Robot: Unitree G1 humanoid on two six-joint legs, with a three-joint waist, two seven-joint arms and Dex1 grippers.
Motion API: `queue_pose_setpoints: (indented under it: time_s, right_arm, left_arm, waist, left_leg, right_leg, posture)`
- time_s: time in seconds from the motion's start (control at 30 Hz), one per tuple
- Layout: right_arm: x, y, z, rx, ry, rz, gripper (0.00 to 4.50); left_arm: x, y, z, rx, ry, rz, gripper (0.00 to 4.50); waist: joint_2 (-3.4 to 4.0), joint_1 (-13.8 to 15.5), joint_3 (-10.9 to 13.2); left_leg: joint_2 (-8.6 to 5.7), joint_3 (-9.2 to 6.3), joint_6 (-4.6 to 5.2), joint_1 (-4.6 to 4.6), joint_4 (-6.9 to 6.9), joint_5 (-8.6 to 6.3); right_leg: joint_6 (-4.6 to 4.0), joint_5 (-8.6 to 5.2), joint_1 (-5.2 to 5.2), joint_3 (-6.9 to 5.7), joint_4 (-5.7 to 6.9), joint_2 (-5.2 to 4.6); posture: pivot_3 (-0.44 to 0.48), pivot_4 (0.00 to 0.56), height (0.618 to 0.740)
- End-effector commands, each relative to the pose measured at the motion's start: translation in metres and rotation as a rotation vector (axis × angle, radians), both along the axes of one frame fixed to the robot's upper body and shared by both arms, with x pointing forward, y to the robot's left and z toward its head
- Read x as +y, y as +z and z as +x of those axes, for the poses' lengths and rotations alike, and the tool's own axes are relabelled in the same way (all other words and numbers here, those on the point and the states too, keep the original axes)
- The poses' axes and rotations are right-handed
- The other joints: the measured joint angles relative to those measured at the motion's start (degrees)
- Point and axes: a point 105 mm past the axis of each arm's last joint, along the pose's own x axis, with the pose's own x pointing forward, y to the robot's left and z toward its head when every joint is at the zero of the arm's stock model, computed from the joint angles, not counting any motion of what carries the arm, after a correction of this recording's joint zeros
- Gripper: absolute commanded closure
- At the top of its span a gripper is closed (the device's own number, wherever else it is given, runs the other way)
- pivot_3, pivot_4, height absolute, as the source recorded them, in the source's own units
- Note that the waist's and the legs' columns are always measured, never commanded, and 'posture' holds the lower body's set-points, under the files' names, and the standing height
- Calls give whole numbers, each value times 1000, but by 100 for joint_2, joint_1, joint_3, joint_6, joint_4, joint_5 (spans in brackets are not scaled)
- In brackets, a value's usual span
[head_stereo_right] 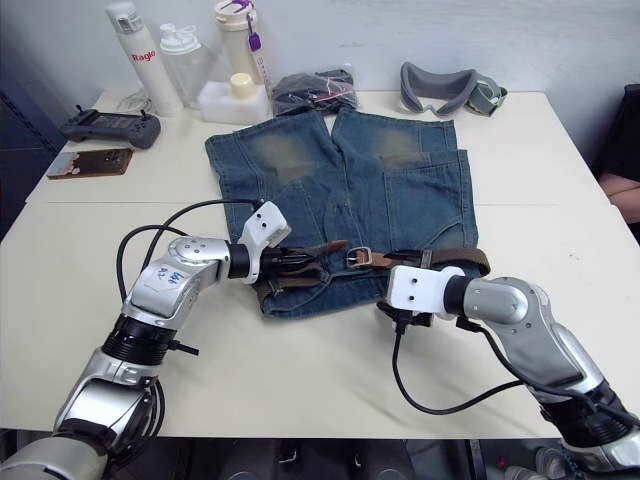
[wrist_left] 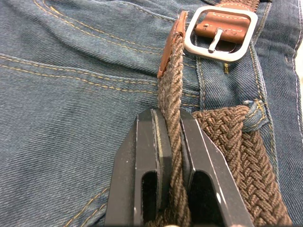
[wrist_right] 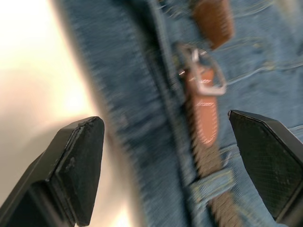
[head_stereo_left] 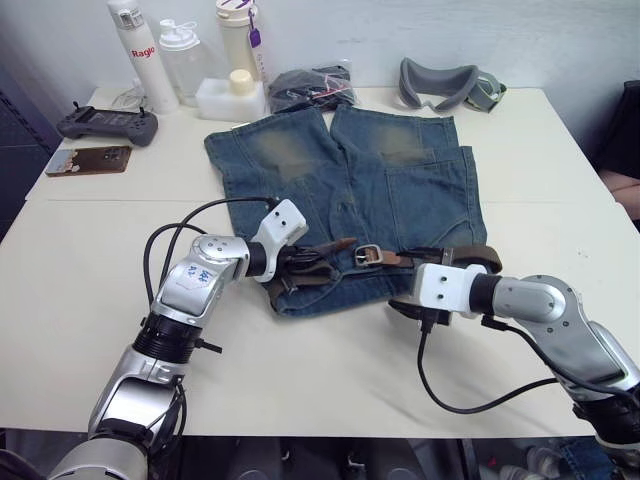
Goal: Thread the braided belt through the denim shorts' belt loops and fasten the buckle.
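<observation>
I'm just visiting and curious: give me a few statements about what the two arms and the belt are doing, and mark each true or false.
1. The left gripper has its jaws shut on the braided belt. True.
2. The right gripper grips the buckle. False: its jaws stand wide open, touching nothing.
3. The belt's tip has passed through the buckle. False: the leather-capped tip lies beside the frame, not through it.
4. The denim shorts lie flat on the table. True.
5. A grey padded band lies on the shorts. False: it sits on the table beyond them.
</observation>
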Motion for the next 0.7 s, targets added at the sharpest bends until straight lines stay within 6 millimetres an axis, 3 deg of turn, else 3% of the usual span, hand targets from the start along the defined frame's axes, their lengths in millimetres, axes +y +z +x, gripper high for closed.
queue_pose_setpoints:
  time_s: [0.03, 0.23, 0.43, 0.57, 0.67, 0.7]
  right_arm:
    - [1, 5, 9, -67, -4, -11, 55]
    - [2, -17, 25, -62, -15, -74, 55]
    - [1, -10, 39, -88, -76, -10, 55]
    - [6, -1, 38, -70, -70, 65, 1228]
    - [2, 10, 42, -68, -66, 45, 1370]
    - [2, 12, 42, -53, -63, 39, 1646]
  left_arm:
    - [-5, 8, -4, -48, -36, 2, 4500]
    - [-3, 12, -1, -63, -26, 8, 4500]
    - [2, 12, -1, -57, 0, -6, 4500]
    - [4, 10, -1, -52, 12, -10, 4500]
    - [3, 9, -2, -48, 17, -14, 4500]
    - [3, 8, -2, -47, 17, -15, 4500]
  waist:
    - [0, 3, 0]
    - [-1, -25, -1]
    - [-16, -92, -10]
    - [-19, -115, -12]
    - [-18, -117, -12]
    - [-18, -117, -12]
  left_leg:
    - [0, -1, 0, 0, 2, 0]
    - [2, -1, 0, 0, 9, 0]
    - [5, -9, 0, 4, 22, 0]
    - [5, -17, 0, 2, 24, 0]
    - [4, -20, 0, -1, 24, 0]
    - [4, -20, 0, -1, 24, 0]
  right_leg:
    - [0, 0, 0, -1, 0, 0]
    - [-2, -1, 1, -3, 6, 1]
    - [-3, -1, 10, -8, 15, 2]
    - [-3, -1, 14, -16, 16, 2]
    - [-3, -1, 13, -19, 16, 2]
    - [-3, -1, 13, -19, 16, 1]
  posture:
    - [0, 150, 681]
    - [0, 150, 681]
    - [0, 150, 681]
    - [0, 150, 681]
    - [0, 150, 681]
    - [0, 150, 681]
